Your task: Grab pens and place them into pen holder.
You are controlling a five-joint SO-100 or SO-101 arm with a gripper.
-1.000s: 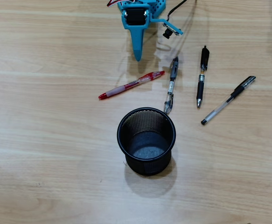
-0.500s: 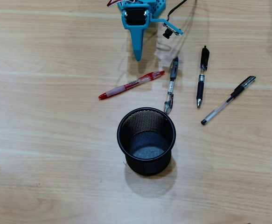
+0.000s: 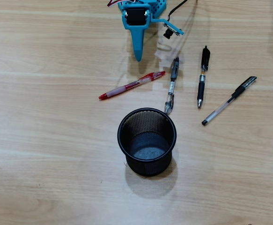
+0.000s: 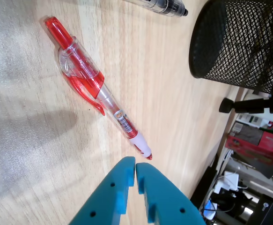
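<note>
Pens: four slim pens, all on the table beside the holder: red clear-barrelled pen (image 3: pixel 132 85), dark grey pen (image 3: pixel 172 86), black yellow-banded pen (image 3: pixel 202 77), black-capped clear pen (image 3: pixel 229 100).
Holder: one round black wire-mesh cup (image 3: pixel 147 141).
Pincer: one teal two-finger gripper (image 4: pixel 135 170), closed, gripping nothing.

Wooden worktop (image 3: pixel 42 140) with a cup and four pens

We see the black mesh cup (image 3: pixel 147 140) standing upright, with the red pen (image 3: pixel 131 85), grey pen (image 3: pixel 172 85), black pen (image 3: pixel 202 77) and clear pen (image 3: pixel 229 100) lying flat beyond it.
</note>
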